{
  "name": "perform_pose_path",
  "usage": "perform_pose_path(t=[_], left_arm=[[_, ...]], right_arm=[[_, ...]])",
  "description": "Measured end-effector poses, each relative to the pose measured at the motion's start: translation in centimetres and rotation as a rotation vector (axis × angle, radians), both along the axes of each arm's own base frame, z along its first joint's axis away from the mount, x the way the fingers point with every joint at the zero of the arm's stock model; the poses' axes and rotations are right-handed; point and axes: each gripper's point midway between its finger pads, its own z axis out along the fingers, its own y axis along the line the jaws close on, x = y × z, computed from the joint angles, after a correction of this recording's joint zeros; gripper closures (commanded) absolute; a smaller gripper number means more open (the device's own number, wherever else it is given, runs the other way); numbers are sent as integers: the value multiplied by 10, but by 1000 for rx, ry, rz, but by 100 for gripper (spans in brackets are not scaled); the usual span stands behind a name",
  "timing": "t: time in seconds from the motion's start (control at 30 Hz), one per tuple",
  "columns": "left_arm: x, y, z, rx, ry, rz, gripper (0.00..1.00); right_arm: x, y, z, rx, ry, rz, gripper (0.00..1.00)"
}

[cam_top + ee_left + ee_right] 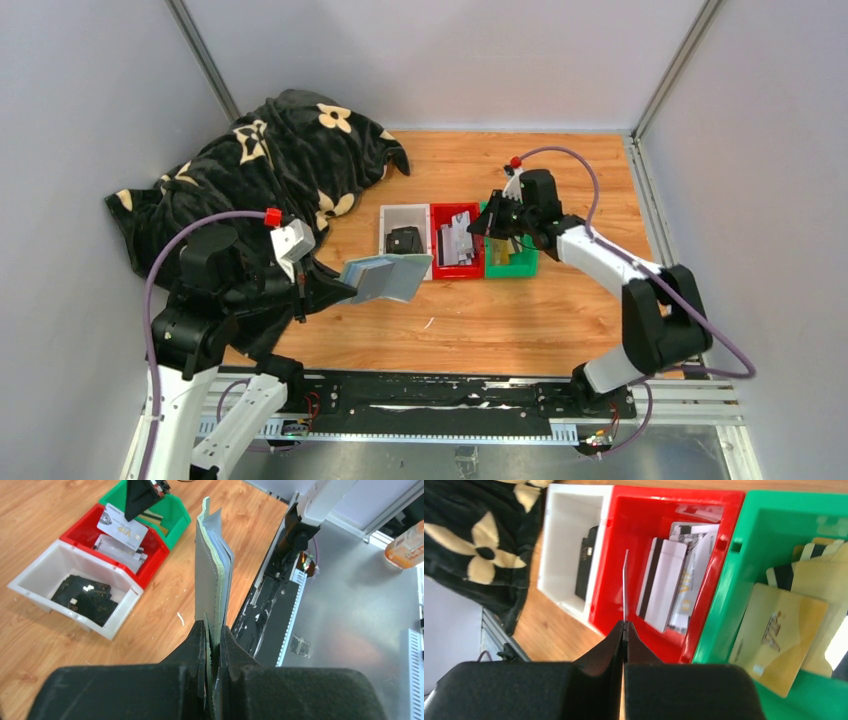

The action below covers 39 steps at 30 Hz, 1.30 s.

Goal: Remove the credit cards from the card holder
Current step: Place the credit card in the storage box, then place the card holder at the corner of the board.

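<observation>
Right wrist: right gripper [624,626] jaws pinching white card [625,585] over red tray [709,500]; left gripper [214,632] jaws clamping holder [206,570].

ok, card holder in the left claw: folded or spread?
Spread. In the left wrist view the card holder stands edge-on in the left claw, but the top external view shows its leaves spread open.

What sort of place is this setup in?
Probably a robotics lab test cell: plain grey wall panels box in a wooden tabletop, a left arm and right arm are bolted to a metal rail at its near edge, and a row of plastic bins sits mid-table.
</observation>
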Motion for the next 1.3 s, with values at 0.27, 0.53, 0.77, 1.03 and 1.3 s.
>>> perform_pose_path(t=[0.27, 0.53, 0.77, 1.03, 1.3], left_arm=[[20, 1, -44, 109, 110, -6, 100], [24, 4, -54, 160, 100, -15, 100], [21, 6, -52, 163, 66, -16, 100], [19, 6, -51, 169, 40, -27, 100], [22, 6, -53, 183, 19, -42, 100]], right_arm=[[32, 21, -40, -87, 55, 44, 100], [28, 37, -59, -128, 74, 64, 84], [24, 39, -43, -174, 3, 42, 35], [-12, 45, 90, -46, -295, 112, 24], [-110, 91, 176, 160, -491, 460, 21]])
